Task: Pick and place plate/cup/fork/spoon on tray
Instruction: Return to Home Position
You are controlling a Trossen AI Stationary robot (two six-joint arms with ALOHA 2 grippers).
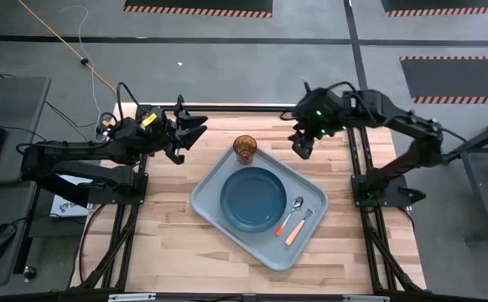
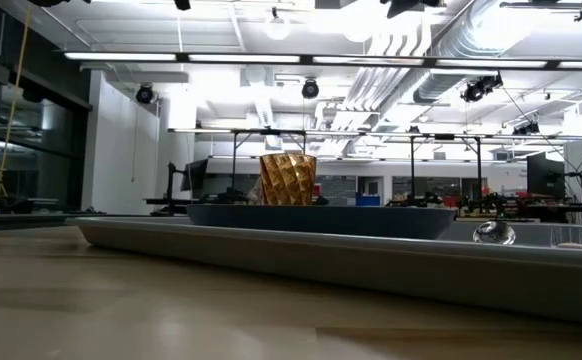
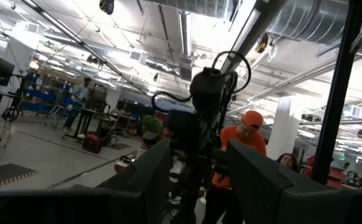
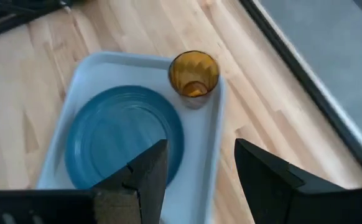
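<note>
High view: plate (image 1: 253,199), spoon (image 1: 288,216) and fork (image 1: 299,225) lie on the tray (image 1: 206,201) mid-worktop, cup (image 1: 244,148) at its far corner. My right end effector (image 1: 301,151) hangs near the cup; a low swing home could topple it. Low view: cup upright, amber, faceted. Wrist views: it and my left end effector (image 1: 199,130) both stand part open, empty.
</note>
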